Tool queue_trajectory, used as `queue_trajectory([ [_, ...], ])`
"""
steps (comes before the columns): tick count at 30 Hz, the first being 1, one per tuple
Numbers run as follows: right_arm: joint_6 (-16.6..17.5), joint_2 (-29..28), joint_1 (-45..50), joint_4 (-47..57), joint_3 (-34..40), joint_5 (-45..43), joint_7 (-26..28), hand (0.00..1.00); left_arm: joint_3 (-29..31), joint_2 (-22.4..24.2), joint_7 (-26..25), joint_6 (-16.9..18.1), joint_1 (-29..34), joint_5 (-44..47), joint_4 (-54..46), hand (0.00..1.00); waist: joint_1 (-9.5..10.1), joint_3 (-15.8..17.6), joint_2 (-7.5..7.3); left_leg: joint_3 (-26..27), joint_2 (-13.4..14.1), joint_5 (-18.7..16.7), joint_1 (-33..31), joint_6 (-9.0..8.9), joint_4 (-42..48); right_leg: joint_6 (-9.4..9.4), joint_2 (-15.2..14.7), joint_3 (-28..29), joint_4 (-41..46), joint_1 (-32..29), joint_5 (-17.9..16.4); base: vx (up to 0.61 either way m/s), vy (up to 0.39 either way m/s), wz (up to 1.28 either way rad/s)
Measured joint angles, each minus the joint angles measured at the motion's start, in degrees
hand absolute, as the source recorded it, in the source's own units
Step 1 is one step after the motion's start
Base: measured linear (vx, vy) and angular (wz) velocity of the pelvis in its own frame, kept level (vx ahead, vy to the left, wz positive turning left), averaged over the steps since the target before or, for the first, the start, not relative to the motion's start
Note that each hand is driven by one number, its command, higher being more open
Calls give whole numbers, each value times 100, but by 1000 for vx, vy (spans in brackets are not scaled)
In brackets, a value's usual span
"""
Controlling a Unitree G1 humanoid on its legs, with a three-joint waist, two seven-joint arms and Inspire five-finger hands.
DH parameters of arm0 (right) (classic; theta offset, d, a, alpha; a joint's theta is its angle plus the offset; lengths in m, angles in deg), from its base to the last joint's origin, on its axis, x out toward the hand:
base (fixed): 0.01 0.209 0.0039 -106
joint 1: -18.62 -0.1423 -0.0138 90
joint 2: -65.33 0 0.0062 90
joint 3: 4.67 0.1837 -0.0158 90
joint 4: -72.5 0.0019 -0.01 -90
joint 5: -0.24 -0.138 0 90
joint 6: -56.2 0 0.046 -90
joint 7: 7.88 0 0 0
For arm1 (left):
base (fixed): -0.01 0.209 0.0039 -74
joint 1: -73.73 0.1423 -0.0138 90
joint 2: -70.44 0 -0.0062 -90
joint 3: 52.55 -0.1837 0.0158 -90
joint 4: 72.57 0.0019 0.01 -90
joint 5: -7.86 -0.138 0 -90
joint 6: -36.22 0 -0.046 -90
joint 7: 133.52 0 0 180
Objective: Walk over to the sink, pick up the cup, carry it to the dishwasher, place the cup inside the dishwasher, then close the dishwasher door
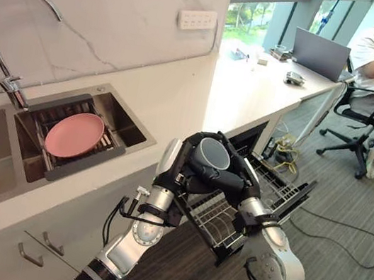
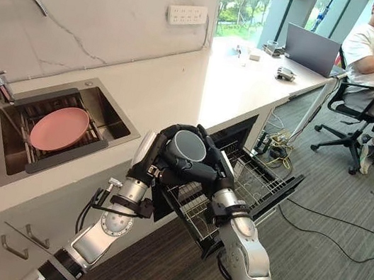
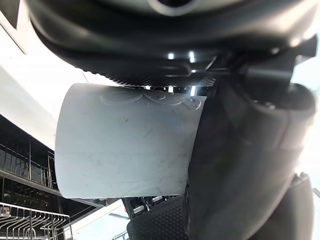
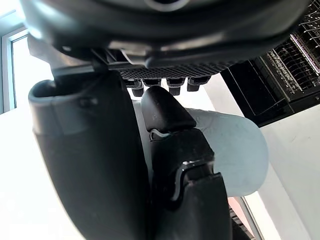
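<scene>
We find the grey cup clasped between left hand and right hand, above the pale grey wire dishwasher rack; leftward, a pink round plate lies in the steel sink.

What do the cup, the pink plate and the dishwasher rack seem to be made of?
The cup: pale grey, matte with faint scuffs and low sheen; probably plastic, though matte ceramic is possible. The pink plate: even colour, soft dull sheen; plastic or ceramic, cannot tell which. The dishwasher rack: thin wire grid with a pale surface; most likely coated metal wire.

Silver-grey arms, black joint bands, dark left hand, dark right hand
</scene>
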Motion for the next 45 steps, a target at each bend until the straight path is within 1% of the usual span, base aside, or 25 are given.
queue_trajectory([
  [4,0,-63,-78,-85,-155,-200,-196,0,14,8,-43,-37,1,116,0,0,2,-38,40,-60,-3,17,-33,5,0,-5,0,-62,-7,19,-3,-16,-11,7],
  [15,18,13,-111,-229,-230,-532,-195,0,14,3,28,-74,0,147,0,0,12,-53,57,-89,-8,23,-74,8,1,-14,1,-96,-22,24,-10,-6,-3,1],
  [18,111,19,-104,-246,-286,-532,-236,0,14,2,28,-74,0,147,-5,0,12,-54,58,-92,-10,24,-77,8,1,-13,1,-96,-23,24,-10,0,0,0],
  [19,163,19,-94,-248,-298,-532,-274,0,14,3,28,-74,-2,147,-8,100,13,-55,58,-93,-10,24,-79,8,1,-13,1,-96,-23,24,-11,0,0,0],
  [22,279,-2,-69,-248,-361,-615,-466,0,-6,3,28,-61,-15,150,-55,100,15,-55,59,-96,-10,24,-82,8,1,-36,0,-97,-23,25,-26,0,0,0],
  [24,334,-67,-48,-248,-352,-771,-664,0,-133,0,27,-43,-19,145,-177,100,24,-55,60,-101,-12,24,-85,8,1,-48,-1,-98,-23,25,-34,0,0,0],
  [27,554,-140,-28,-245,-342,-758,-826,0,-216,1,27,-33,-70,145,-195,100,12,-64,73,-100,-11,24,-84,8,1,-47,0,-96,-23,24,-33,0,0,0],
  [29,747,-222,-28,-238,-321,-715,-1057,0,-301,4,32,-30,-101,145,-195,100,9,-70,81,-98,-11,24,-82,8,2,-46,0,-93,-23,24,-32,0,0,0],
  [31,831,-267,-28,-238,-268,-579,-1178,0,-335,5,30,-23,-102,148,-195,100,8,-71,82,-97,-11,24,-82,8,2,-46,0,-92,-23,24,-32,0,0,0],
  [33,868,-359,-29,-239,-106,-502,-1336,0,-464,3,55,102,-102,146,-195,100,30,-71,82,-101,-13,24,-85,8,2,-45,-2,-95,-23,24,-31,0,0,0],
  [37,1136,-452,-35,-239,271,-114,-1709,0,-783,21,65,331,-100,98,-197,100,19,-74,87,-100,-15,24,-82,8,2,-9,-3,-93,-24,24,-10,0,0,0],
  [42,1328,-436,-52,-240,656,-27,-2123,0,-887,34,77,471,-95,83,-198,100,2,-96,123,-102,-14,24,-72,8,2,-10,-2,-83,-24,25,-9,0,0,0],
  [45,1439,-436,-80,-240,858,176,-2423,0,-882,35,76,502,-69,83,-236,100,6,-117,154,-102,-14,24,-71,8,1,-10,-2,-83,-24,25,-9,0,0,0],
])
